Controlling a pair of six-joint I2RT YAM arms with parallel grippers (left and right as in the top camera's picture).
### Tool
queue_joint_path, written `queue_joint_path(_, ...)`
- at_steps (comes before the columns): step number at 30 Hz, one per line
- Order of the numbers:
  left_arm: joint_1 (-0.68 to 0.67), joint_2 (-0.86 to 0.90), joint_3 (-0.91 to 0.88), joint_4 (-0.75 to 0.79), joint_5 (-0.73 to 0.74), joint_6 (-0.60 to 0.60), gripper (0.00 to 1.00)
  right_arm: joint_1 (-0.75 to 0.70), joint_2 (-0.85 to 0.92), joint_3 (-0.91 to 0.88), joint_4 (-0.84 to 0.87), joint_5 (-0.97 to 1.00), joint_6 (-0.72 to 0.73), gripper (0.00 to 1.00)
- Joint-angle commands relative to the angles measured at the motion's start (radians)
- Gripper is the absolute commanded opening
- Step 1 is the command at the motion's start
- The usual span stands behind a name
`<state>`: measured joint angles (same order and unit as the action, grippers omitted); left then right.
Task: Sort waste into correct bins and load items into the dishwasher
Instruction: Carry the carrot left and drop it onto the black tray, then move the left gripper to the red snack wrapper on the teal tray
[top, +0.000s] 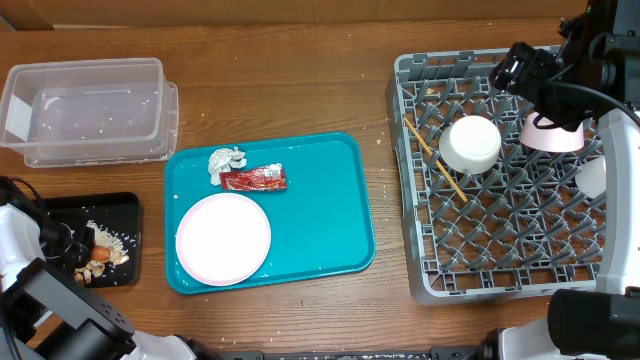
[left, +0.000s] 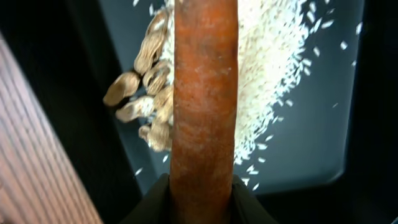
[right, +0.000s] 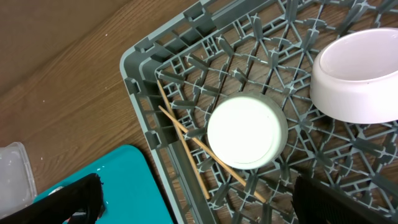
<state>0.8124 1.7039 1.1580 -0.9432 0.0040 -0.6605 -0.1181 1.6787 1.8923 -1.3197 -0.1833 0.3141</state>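
Currently waste sorting: left gripper (left: 203, 198) clamped narrowly on carrot (left: 204, 93), hanging above black tray (left: 305, 146), over rice (left: 267, 56) (shell-like scraps (left: 146, 93) beside). Next, probably: part jaws, drop carrot onto tray. Right gripper (right: 205, 202) spread wide, empty, above dish rack (right: 134, 68).

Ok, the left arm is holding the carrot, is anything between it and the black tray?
Nothing visible blocks it. The carrot hangs right above the black tray. Beneath it are only the rice pile and brown scraps lying on that tray, and they belong there.
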Motion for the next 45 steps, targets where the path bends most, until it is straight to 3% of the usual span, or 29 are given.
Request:
queue_joint_path(1, 0.004, -0.007, -0.017, 0.029, -0.013, -0.017, 0.14, -0.001, -0.005, 0.027, 0.005, 0.003, 0.001, 1.00)
queue_joint_path(16, 0.003, -0.007, -0.018, 0.074, -0.011, -0.018, 0.29, -0.001, -0.005, 0.027, 0.005, 0.003, 0.001, 1.00)
queue_joint_path(25, 0.003, -0.007, -0.017, 0.074, 0.080, -0.016, 0.55, -0.001, -0.005, 0.027, 0.005, 0.003, 0.001, 1.00)
queue_joint_path(37, 0.002, -0.023, 0.089, -0.008, 0.303, 0.059, 0.46, -0.001, -0.005, 0.027, 0.005, 0.003, 0.001, 1.00)
queue_joint_path(45, -0.040, -0.066, 0.269, -0.183, 0.579, 0.191, 0.51, -0.001, -0.005, 0.027, 0.005, 0.004, 0.001, 1.00)
